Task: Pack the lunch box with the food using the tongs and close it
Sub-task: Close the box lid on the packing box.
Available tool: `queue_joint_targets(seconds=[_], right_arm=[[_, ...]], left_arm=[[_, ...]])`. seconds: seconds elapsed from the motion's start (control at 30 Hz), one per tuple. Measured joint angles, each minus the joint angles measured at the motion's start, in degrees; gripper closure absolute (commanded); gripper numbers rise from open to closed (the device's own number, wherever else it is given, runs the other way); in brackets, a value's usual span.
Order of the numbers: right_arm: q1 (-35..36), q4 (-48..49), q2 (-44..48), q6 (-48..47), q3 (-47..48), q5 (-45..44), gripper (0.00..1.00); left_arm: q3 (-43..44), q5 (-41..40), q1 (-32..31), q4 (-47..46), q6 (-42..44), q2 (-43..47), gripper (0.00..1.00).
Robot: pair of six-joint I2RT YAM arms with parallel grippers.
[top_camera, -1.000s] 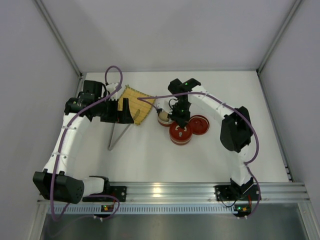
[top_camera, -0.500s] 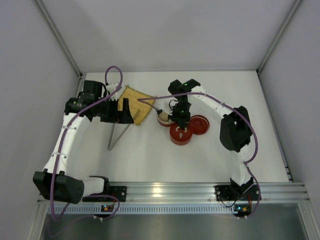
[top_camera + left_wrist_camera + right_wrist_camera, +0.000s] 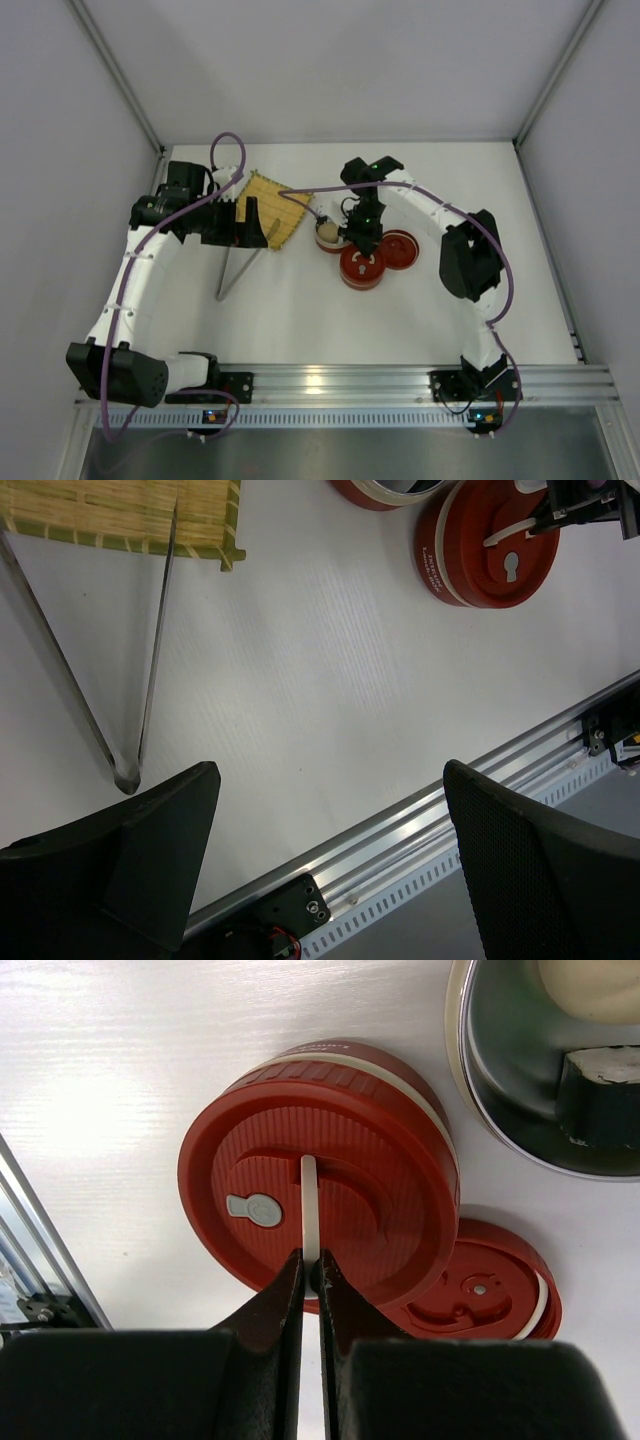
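Closest to me, the aluminium rail is carrying two arm bases, one at each end. Just beyond it, one pair of tongs is lying flat on the white table. Its joined end is pointing back at the rail and its two thin arms are spreading away from me. One arm is crossing onto the single yellow mat. The other is running out of the left wrist view, so I cannot see its tip. The left gripper is hovering above the tongs with its jaws spread wide and nothing between them. From overhead it is covering part of the mat.

Further in, I am counting three lunch box parts. The red-lidded tier is standing nearest. The right gripper is pressing down on it, its fingers pinched tight on the thin white handle across the lid. From above, that gripper is hiding part of the lid. A loose red lid is lying just beside this tier, partly tucked behind it in the right wrist view. Beyond that, the open steel bowl is being cut off by the frame edge. Inside it I am making out two food pieces: a white-and-dark piece and a round cream piece, the latter cropped at the top.
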State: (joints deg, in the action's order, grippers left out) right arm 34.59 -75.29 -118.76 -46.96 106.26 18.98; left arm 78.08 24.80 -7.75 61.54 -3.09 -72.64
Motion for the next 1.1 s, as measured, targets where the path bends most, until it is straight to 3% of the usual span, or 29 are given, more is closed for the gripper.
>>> queue_joint_targets(seconds=[0.47, 0.67, 0.83, 1.1], right_arm=[[-0.26, -0.15, -0.63, 0.28, 0.35, 0.50, 0.99], [-0.26, -0.11, -0.61, 0.92, -0.04, 0.83, 0.84], [-0.26, -0.13, -0.52, 2.14, -3.15, 0.72, 0.82], [0.02, 0.79, 2.47, 7.04, -8.72, 0.44, 0.98]], left_arm=[[-1.05, -0.22, 0.00, -0.11, 0.02, 0.00, 0.02], [-1.05, -0.24, 0.00, -0.13, 0.04, 0.00, 0.02], [-1.05, -0.39, 0.00, -0.28, 0.02, 0.00, 0.02], [-1.05, -1.07, 0.00, -0.31, 0.02, 0.04, 0.02]])
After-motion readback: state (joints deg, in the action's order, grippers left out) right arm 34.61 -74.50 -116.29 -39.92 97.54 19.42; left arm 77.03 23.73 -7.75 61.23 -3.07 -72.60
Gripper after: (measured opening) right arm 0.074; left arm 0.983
